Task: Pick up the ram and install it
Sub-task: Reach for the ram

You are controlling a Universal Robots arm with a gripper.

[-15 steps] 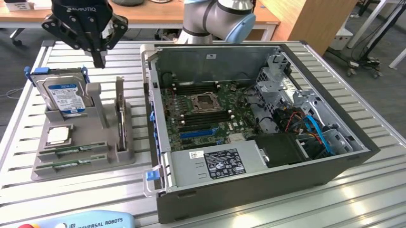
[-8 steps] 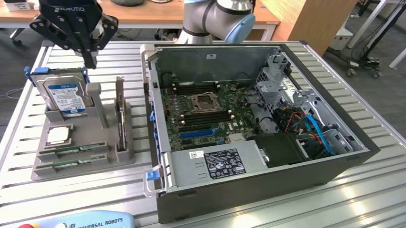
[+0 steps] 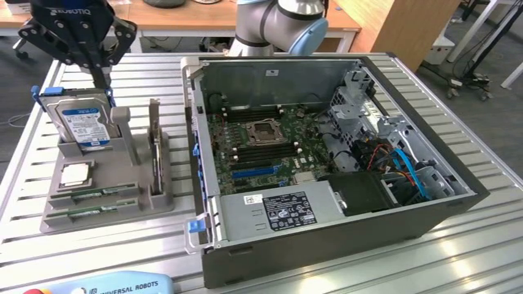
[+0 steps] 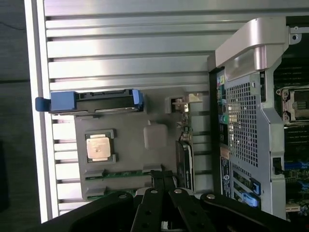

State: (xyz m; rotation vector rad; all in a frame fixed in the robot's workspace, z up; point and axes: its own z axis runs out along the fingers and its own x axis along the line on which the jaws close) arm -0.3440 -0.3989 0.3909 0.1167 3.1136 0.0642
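Exterior view is showing a slatted metal table [image 3: 474,245] carrying everything. An open computer case [image 3: 327,245] is lying on its side across the middle and the exterior view's right, with its motherboard [image 3: 261,141] facing up. The robot arm [image 3: 282,21] is rising behind the case.

On the exterior view's left of the case, a grey holder [image 3: 155,202] is sitting on the table. A hard drive [image 3: 82,122] with a blue label is standing upright at the holder's far end. The black gripper [image 3: 104,84] is hovering above the hard drive, its fingers clenched together and grasping nothing.

A square silver processor [image 3: 73,176] is resting flat in a pocket in front of the hard drive. Nearer the camera, the ram is lying in the holder as two green sticks in parallel grooves. The first ram stick [image 3: 97,195] is sitting just in front of the processor, and the second ram stick [image 3: 86,212] is sitting just in front of it, at the holder's near edge.

Looking down from the wrist view, the closed gripper [image 4: 162,176] is hanging over the holder. Its tips are appearing by the end of the first ram stick [image 4: 123,173], with the second ram stick [image 4: 99,194] just beside.
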